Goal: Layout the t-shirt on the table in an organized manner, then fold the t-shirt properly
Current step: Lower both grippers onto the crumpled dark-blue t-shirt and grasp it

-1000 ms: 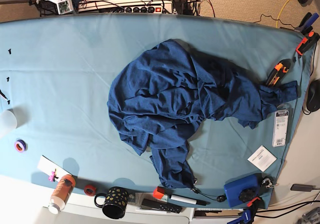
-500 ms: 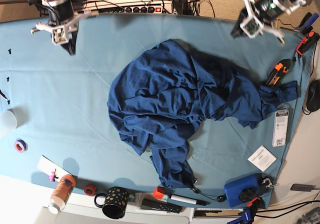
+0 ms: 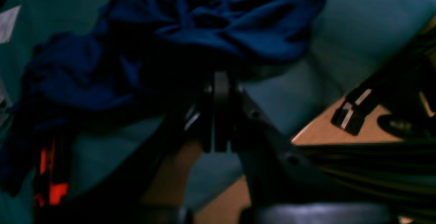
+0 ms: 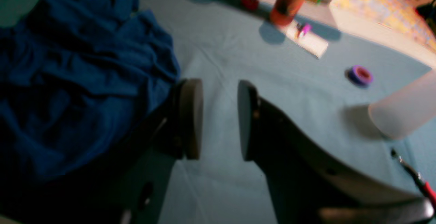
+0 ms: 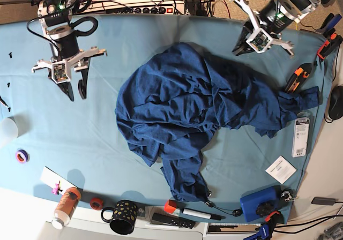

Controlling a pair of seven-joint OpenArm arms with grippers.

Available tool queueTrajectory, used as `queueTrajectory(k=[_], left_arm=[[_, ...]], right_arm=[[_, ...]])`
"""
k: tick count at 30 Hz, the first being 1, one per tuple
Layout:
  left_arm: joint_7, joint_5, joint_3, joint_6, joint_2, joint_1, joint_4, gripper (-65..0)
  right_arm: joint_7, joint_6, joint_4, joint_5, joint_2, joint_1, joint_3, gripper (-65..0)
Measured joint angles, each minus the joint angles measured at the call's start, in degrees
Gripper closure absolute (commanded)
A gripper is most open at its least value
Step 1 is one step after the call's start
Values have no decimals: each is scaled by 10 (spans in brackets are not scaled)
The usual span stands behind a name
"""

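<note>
**Desk:** Navy-blue heathered fabric, the short-sleeved t-shirt (image 5: 193, 117), lay crumpled in a heap at the middle of the wide table covered in light teal cloth (image 5: 107, 47). Where were the arms?

**Photographer:** Both hung above the far edge, clear of the shirt. The right gripper (image 5: 73, 89) had its fingers (image 4: 190, 118) spread, with bare cloth showing between them. The left gripper (image 5: 242, 46) had its jaws pressed together and held nothing.

**Desk:** What risks stood out?

**Photographer:** One sleeve trailed beside an orange-and-black hand tool (image 5: 298, 77), and a corner lay near a black marker pen (image 5: 201, 214). A pull there could likely have dragged clutter along. A pinch into the piled middle might have caught several layers and tightened the bunch.
</note>
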Motion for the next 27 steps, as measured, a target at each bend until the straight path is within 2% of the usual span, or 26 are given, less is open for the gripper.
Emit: queueTrajectory(k=[3, 5, 8, 9, 14, 16, 19, 22, 25, 27], left_arm=[[2, 1, 0, 2, 17, -23, 0, -212], [-5, 4, 0, 2, 27, -44, -7, -254], [2, 24, 0, 4, 33, -74, -47, -254], [2, 26, -1, 4, 32, -82, -58, -254], [-3, 23, 0, 10, 36, -115, -94, -254], [-24, 24, 0, 32, 40, -115, -97, -254], [-43, 23, 0, 43, 56, -116, -96, -254], [-39, 23, 0, 40, 64, -115, -96, -254], [-39, 24, 0, 42, 65, -115, -96, -254], [-31, 24, 0, 41, 65, -116, -96, -254]], right_arm=[[0, -2, 0, 0, 0, 7, 0, -186], [-5, 0, 0, 0, 0, 7, 0, -198], [-35, 14, 0, -1, 0, 7, -1, -310], [-40, 13, 0, 0, 0, 7, -7, -330], [-45, 2, 0, -1, -1, 7, -85, -332], [-45, 0, 0, -6, -8, 8, -126, -332], [-45, 1, -2, -63, -31, 23, -195, -332], [-42, -34, -23, -113, -53, 54, -254, -332], [-43, -55, -82, -148, -69, 96, -284, -332], [-42, -55, -139, -149, -82, 123, -288, -332]])
